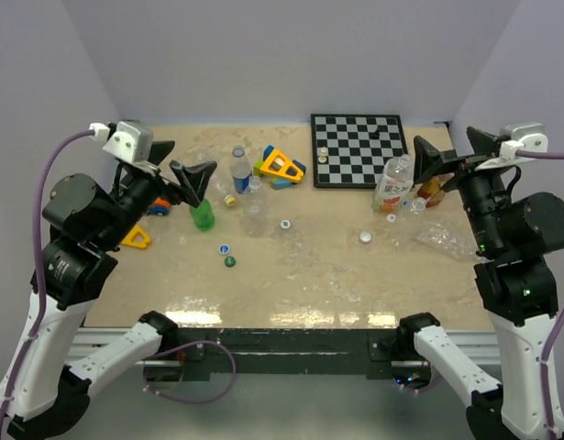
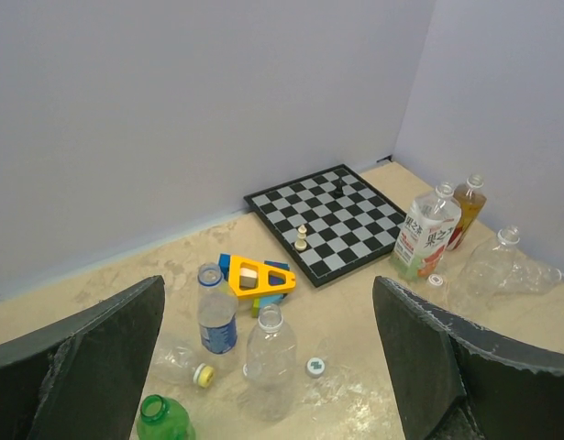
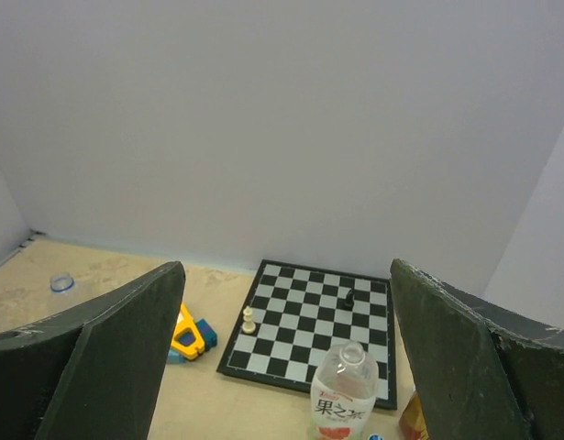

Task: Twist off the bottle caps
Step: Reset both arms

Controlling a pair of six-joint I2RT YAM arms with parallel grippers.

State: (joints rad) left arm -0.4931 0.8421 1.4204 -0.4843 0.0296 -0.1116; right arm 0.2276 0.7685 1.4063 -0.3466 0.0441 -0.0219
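left gripper (image 1: 192, 176) and right gripper (image 1: 449, 151) both spread wide, holding nothing; small round plastic bottle caps (image 1: 224, 248) loose on beige table (image 1: 309, 275), roughly five.

Eight bottles are being counted: one green bottle (image 1: 203, 217), one amber bottle (image 1: 432, 190), six clear bottles (image 1: 254, 213). Five loose caps (image 1: 365, 236) are being made out. One chessboard (image 1: 359, 151) is being shown, bearing two chess pieces (image 2: 301, 238), one pale, one dark.
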